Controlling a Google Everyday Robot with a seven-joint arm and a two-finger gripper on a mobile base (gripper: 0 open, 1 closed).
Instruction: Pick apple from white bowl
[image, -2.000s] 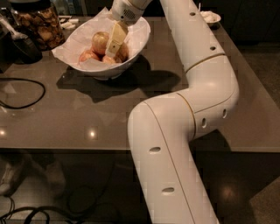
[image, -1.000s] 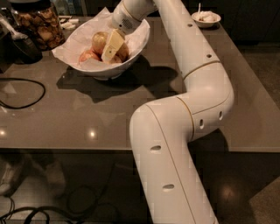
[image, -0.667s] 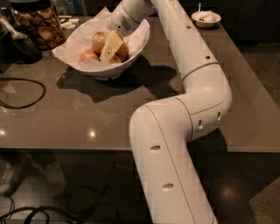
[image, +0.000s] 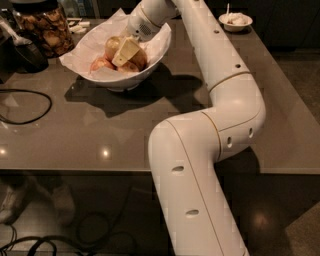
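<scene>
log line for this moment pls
phase: grasping | tool: down in white bowl, at apple | apple: in bowl, not lifted | smaller apples: beside it

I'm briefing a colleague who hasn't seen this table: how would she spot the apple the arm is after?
On the grey table, find the paper-lined white bowl at the far left, where the gripper reaches in. The apple lies toward the bowl's back, just left of the gripper. It is pale yellow-green, unlike the redder apples around it.
</scene>
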